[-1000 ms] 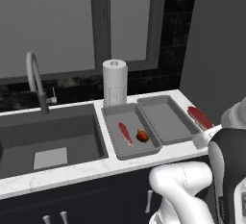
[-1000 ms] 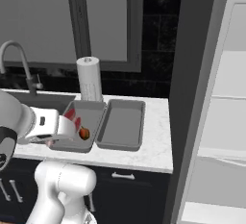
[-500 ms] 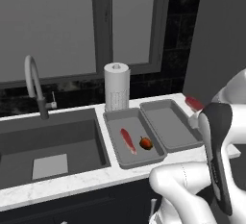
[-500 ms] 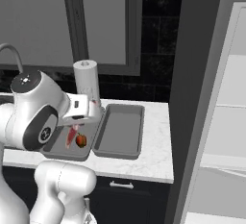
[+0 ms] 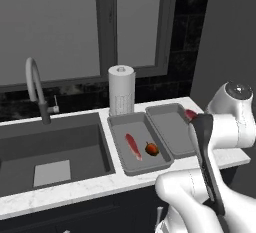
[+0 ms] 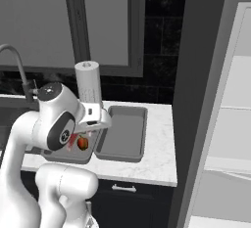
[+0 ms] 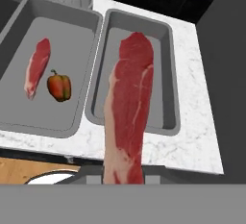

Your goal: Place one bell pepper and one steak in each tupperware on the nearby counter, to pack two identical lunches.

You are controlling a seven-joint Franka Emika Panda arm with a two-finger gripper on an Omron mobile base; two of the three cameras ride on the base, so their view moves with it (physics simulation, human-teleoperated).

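The left box [image 7: 53,62] is sitting on the counter [image 7: 197,98] next to the sink [image 5: 50,147]. It is already holding a steak [image 7: 37,67] and a pepper [image 7: 59,87], so that lunch looks done. The right box [image 7: 166,74], touching it near the counter's right edge, is sitting empty. The gripper [image 7: 124,175] is squeezing a second steak [image 7: 129,107] and holding it up over the right box. That box is waiting for this steak and one more pepper.
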